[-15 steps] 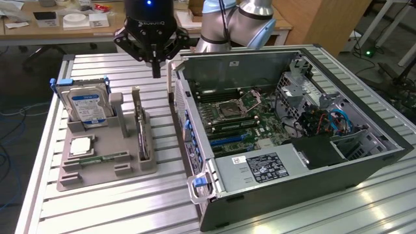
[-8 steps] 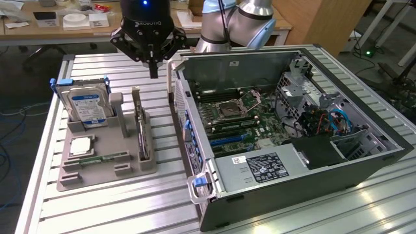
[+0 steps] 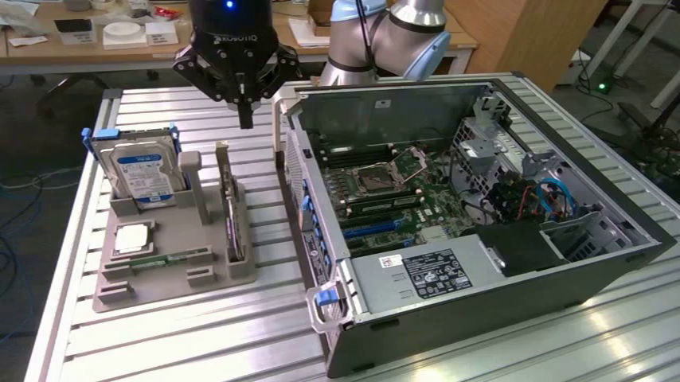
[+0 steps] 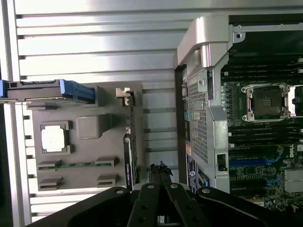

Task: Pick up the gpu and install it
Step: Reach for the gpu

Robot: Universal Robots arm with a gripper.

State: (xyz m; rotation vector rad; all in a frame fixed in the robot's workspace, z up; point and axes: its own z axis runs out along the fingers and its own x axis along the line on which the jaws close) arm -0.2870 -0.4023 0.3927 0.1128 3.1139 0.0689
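The black gripper [image 3: 247, 119] is hovering above the ribbed aluminium worktop [image 3: 159, 334], its fingers pressed together and gripping nothing. It is hanging over the gap between the grey moulded parts holder [image 3: 170, 278] and the open dark-grey computer case [image 3: 478, 302], near the far end of the gpu [image 3: 228, 208].

The step in hand looks like the approach to the card. Doing it well means spreading the fingers before descending and lining them up across the card's thin top edge. A grip near mid-length should keep the card from tipping.

The gpu is showing as a thin, dark green-black board. It is standing on its long edge in the holder's slot nearest the case. A pale metal bracket is rising at its far end.
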